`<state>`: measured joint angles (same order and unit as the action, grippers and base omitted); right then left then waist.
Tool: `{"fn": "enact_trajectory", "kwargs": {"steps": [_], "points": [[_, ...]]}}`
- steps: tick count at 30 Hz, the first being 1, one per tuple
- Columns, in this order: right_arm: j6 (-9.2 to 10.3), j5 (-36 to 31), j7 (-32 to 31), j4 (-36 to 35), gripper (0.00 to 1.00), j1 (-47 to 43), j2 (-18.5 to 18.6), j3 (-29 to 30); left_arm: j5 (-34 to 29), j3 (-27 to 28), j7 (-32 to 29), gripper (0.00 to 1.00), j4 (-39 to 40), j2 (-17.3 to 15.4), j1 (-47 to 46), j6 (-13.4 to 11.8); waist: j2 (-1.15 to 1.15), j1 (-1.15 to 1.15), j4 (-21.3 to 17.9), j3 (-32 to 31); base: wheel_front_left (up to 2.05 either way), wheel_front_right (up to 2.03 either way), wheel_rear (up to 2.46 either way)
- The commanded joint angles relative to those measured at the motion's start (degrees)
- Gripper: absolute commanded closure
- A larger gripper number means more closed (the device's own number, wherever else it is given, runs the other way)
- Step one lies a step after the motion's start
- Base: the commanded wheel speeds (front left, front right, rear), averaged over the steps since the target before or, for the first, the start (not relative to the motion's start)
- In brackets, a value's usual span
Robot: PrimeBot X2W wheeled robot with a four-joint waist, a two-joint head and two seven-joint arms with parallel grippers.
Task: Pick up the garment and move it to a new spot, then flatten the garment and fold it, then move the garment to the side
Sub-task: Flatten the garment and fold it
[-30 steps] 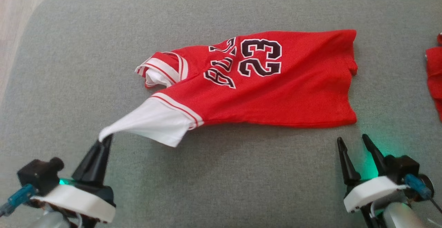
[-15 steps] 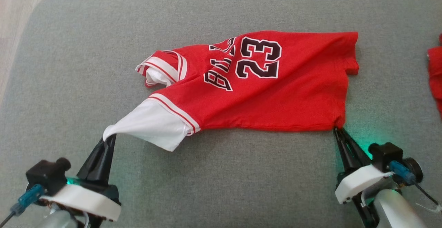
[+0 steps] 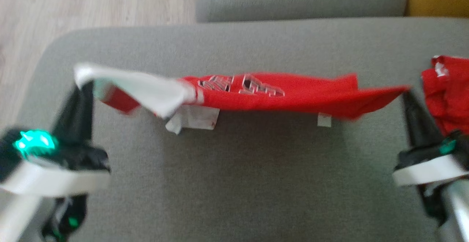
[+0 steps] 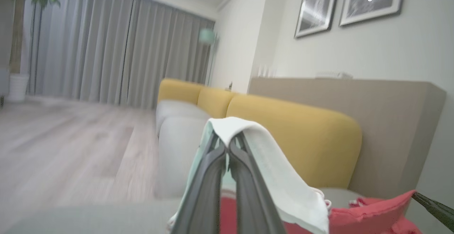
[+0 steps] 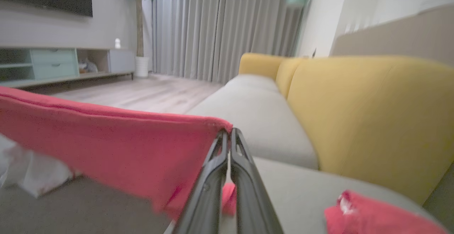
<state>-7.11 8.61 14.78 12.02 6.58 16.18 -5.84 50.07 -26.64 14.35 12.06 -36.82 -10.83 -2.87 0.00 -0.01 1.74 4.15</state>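
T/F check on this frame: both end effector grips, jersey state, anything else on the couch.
1. The left end effector is shut on the jersey's white sleeve. True.
2. The right end effector is open. False: it is shut on the jersey's red corner.
3. The jersey lies flat on the cushion. False: it hangs stretched between both end effectors.
4. Another red garment lies on the cushion at the robot's right. True.

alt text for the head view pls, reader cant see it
A red jersey hangs stretched above a grey cushion between the left tool, shut on its white sleeve, and the right tool, shut on its red corner. Another red cloth lies at the right edge; the picture is blurred.
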Motion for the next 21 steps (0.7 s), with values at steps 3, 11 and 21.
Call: {"fn": "enact_trajectory", "kwargs": {"steps": [3,11,21], "points": [[-0.37,-0.6,0.2,-9.4,1.00,2.2,2.8,3.1,-2.1,6.9,0.6,1.00,5.1,-0.7,-9.7,1.1,0.00,0.01,-1.0,-3.2,0.00,0.00,0.00],[-0.37,-1.2,-1.4,-20.0,1.00,14.5,7.7,7.3,-8.4,3.9,-5.2,1.00,3.4,0.9,-31.9,4.1,0.00,0.01,-2.5,-2.9,0.00,0.00,0.00],[-0.37,3.0,-8.4,-5.3,1.00,36.9,11.2,1.7,-14.5,-2.7,-7.4,1.00,-21.1,8.6,-54.5,7.9,0.00,0.01,-2.8,6.9,0.00,0.00,0.00]]}}
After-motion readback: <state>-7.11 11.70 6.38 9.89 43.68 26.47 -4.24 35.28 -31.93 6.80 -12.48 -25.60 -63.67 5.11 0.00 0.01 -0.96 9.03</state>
